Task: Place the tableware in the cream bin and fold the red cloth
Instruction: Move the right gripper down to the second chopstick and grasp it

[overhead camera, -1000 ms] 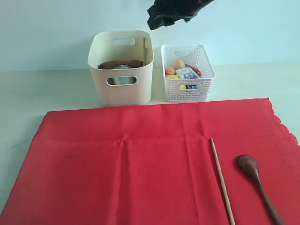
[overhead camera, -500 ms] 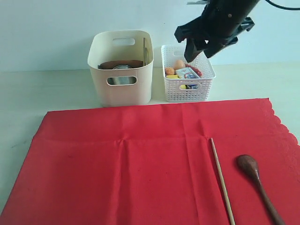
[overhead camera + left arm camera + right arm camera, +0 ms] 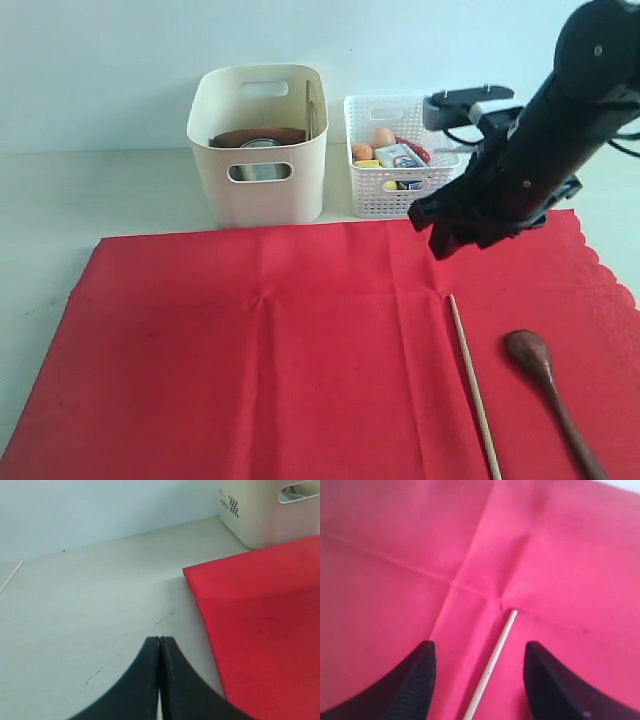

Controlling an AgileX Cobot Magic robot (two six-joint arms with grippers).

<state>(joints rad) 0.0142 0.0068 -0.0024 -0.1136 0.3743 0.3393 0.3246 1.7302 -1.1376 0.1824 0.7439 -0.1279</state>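
First, in the exterior view, the right gripper (image 3: 447, 238) hung over the red cloth (image 3: 250, 350) near the far tip of the wooden chopstick (image 3: 473, 385), the dark wooden spoon (image 3: 548, 380) lay beside that stick, and the cream bin (image 3: 258, 200) behind held the brown plate (image 3: 258, 136) and steel cup (image 3: 261, 145). In the left wrist view the left gripper (image 3: 160, 647) was clenched empty above the table (image 3: 90, 605) beside the cloth's corner. In the right wrist view the right gripper gaped, fingers (image 3: 417, 680) flanking the chopstick's end.
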